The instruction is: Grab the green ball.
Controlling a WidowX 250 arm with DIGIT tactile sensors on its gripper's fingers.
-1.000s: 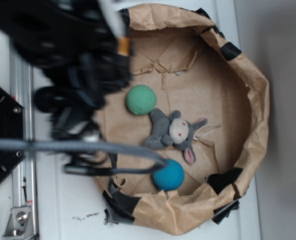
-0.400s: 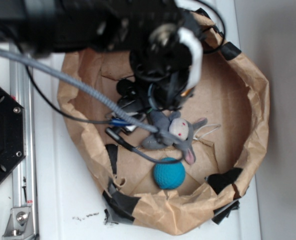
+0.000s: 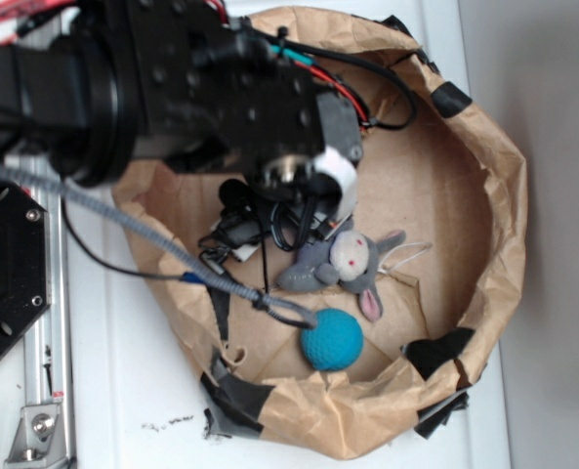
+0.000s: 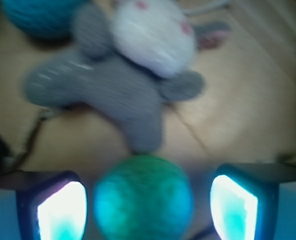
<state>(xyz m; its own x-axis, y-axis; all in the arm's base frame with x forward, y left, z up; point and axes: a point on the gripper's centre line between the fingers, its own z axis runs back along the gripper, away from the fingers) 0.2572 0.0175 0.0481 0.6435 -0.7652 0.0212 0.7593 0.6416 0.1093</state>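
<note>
One green ball (image 4: 143, 197) sits between the open tool's (image 4: 147, 206) two fingers (image 4: 60, 210), ungripped; one plush bunny (image 4: 133, 75) and one teal ball (image 4: 38, 17) lie beyond.

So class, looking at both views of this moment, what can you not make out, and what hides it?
- Green ball: hidden under the arm in the exterior view.
- Gripper: wrist view cuts off the fingers at the bottom edge; contact unclear.
- Plush bunny: blurred in the wrist view.
- Teal-blue ball: cut off at the wrist view's top edge.

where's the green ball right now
In the wrist view the dimpled mint-green ball sits low centre between the open claw fingers, just below the grey plush bunny. The arm hides it in the exterior view.
</note>
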